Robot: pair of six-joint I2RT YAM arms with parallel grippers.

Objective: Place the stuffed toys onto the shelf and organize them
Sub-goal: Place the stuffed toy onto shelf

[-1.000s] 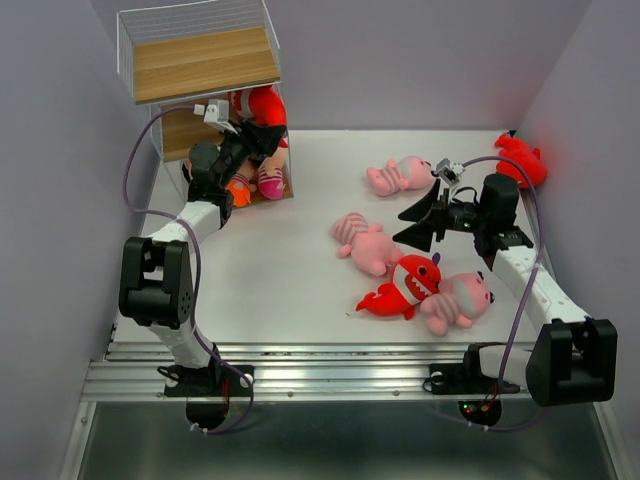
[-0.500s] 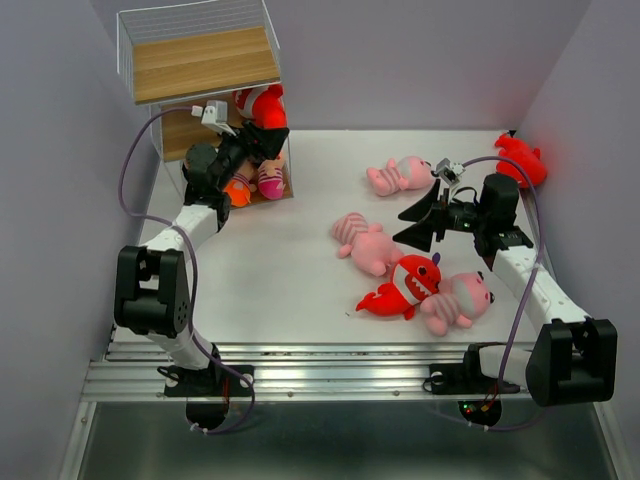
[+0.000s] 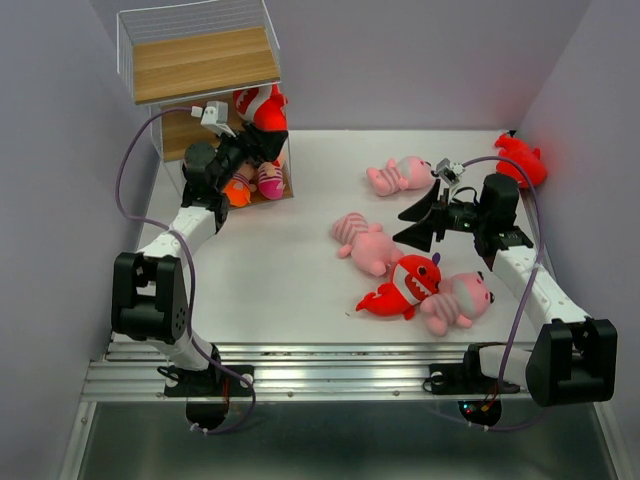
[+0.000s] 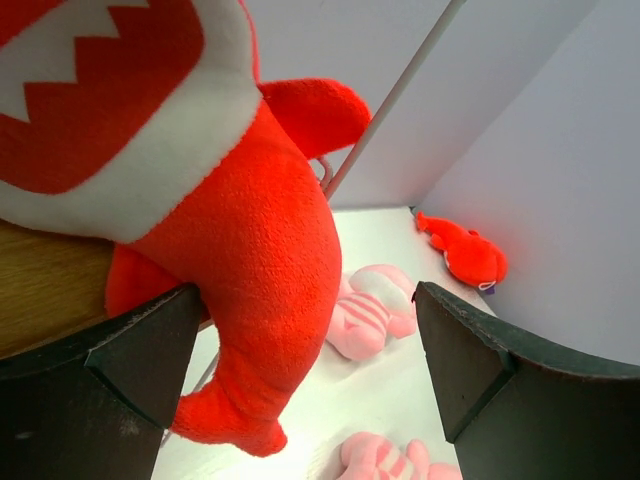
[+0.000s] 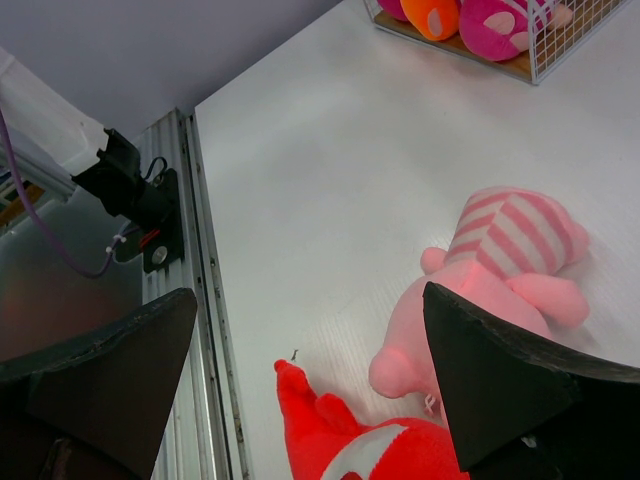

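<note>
The shelf (image 3: 200, 65) stands at the back left. A red shark (image 3: 262, 105) lies on its middle board, its tail (image 4: 240, 400) hanging over the edge. My left gripper (image 3: 260, 140) is open around that tail, jaws wide, the left finger (image 4: 130, 370) against the shark. On the lowest board lie plush toys with pink and orange feet (image 3: 255, 182). My right gripper (image 3: 420, 222) hovers open above a pink striped animal (image 3: 365, 243) and a second red shark (image 3: 405, 285), holding nothing.
Another pink striped animal (image 3: 398, 175) lies mid-back, and one more (image 3: 457, 300) beside the near shark. A third red shark (image 3: 520, 158) rests against the right wall. The table's metal front rail (image 5: 195, 300) runs along the front edge, well in front of my right gripper.
My left gripper has opened wide and let go of the red shark, which now rests on the shelf's middle board. The left arm shifted slightly. The right arm has not moved.
</note>
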